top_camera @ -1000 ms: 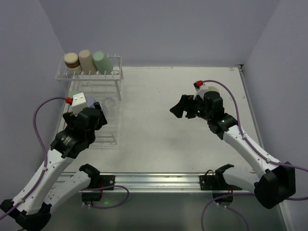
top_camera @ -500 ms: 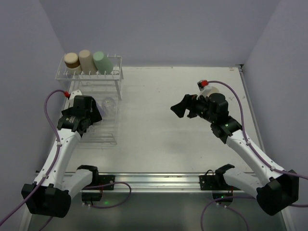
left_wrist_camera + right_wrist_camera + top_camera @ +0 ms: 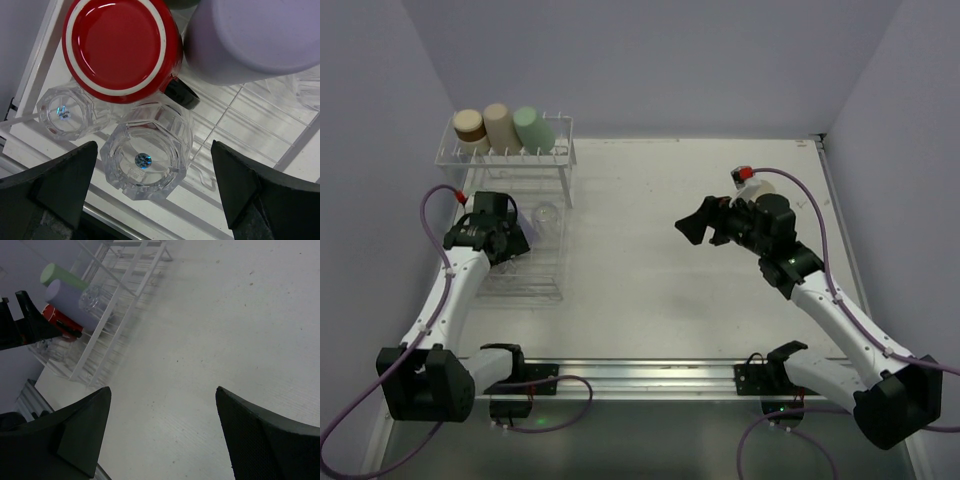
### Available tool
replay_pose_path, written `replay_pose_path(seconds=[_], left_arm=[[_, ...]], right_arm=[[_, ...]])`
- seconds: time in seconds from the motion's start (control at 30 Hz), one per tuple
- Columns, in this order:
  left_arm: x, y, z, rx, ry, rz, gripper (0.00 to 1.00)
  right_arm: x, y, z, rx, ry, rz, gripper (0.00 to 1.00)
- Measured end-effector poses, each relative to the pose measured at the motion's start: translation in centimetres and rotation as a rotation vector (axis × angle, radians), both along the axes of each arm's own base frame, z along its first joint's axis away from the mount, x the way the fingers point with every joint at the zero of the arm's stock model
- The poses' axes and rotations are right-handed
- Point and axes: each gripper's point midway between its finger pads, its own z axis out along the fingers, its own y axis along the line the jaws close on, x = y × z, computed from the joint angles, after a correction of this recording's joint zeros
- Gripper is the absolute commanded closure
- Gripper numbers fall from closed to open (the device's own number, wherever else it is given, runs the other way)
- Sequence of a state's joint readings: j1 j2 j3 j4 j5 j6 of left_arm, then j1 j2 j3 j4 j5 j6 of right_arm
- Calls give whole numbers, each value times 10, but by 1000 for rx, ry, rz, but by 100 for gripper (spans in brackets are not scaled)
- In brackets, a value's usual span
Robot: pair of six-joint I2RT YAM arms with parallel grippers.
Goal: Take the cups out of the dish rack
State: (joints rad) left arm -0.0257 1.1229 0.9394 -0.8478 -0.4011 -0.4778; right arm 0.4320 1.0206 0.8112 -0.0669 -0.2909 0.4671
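**Presently: left gripper open above a clear glass in the rack; right gripper open over bare table**

Top view:
- White wire dish rack [image 3: 563, 178] sits at the table's [image 3: 650, 260] far left corner, long axis running towards the arms.
- Raised shelf at the far end carries three cups upside down in a row: tan-brown cup [image 3: 470, 124], beige cup [image 3: 501, 124], pale green cup [image 3: 533, 127]. Neighbours touch or nearly touch.
- Left arm reaches over the rack's flat grid base and hides most of what stands there.
- Right arm is well apart from the rack, over the middle of the table.

Left wrist view:
- Left gripper [image 3: 153, 150] has its jaws spread wide, one finger [image 3: 65, 185] on either side of a faceted clear glass [image 3: 145, 155].
- Neither finger touches the glass, and nothing is held.
- Second clear glass [image 3: 65, 112] stands just beside it, towards the rack's outer rail.
- Red cup [image 3: 122, 47] sits behind both, its flat end with a white ring facing the camera.
- A dark band shows at the red cup's lower right edge. I cannot tell whether it belongs to the red cup or to another cup.
- Purple cup [image 3: 260, 35] sits next to the red one, touching or nearly so.

Right wrist view:
- Right gripper [image 3: 162, 390] has its jaws wide apart with only table surface between them.
- The rack appears far off at the upper left.
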Motion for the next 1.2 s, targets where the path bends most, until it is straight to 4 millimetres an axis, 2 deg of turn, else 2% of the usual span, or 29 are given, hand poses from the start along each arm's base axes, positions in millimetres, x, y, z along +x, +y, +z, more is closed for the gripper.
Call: replay_pose_path(seconds=[0.17, 0.43, 0.57, 0.67, 0.77, 0.83, 0.87, 1.07, 1.2], left_arm=[[0, 1, -10, -8, 51, 4, 0], [-1, 4, -15, -40, 69, 1, 2], [0, -1, -19, -67, 81, -13, 14], [0, -3, -19, -80, 81, -18, 28], [1, -5, -17, -90, 70, -21, 46], [0, -6, -14, -98, 58, -30, 52], [0, -7, -13, -99, 51, -31, 57], [0, -17, 4, -146, -28, -67, 74], [-2, -26, 21, -183, -105, -107, 77]], right_arm=[[-2, -1, 5, 6, -13, 0, 13], [-3, -1, 7, 9, -21, 0, 13], [-4, -2, 11, 13, -30, -1, 13], [-4, -2, 12, 14, -33, -1, 13], [-4, -2, 12, 15, -33, -1, 13], [-4, -2, 12, 15, -34, -1, 13], [-4, -2, 12, 15, -33, -1, 13], [-5, -2, 12, 17, -31, 3, 12], [-7, 2, 11, 39, -23, 21, 12]])
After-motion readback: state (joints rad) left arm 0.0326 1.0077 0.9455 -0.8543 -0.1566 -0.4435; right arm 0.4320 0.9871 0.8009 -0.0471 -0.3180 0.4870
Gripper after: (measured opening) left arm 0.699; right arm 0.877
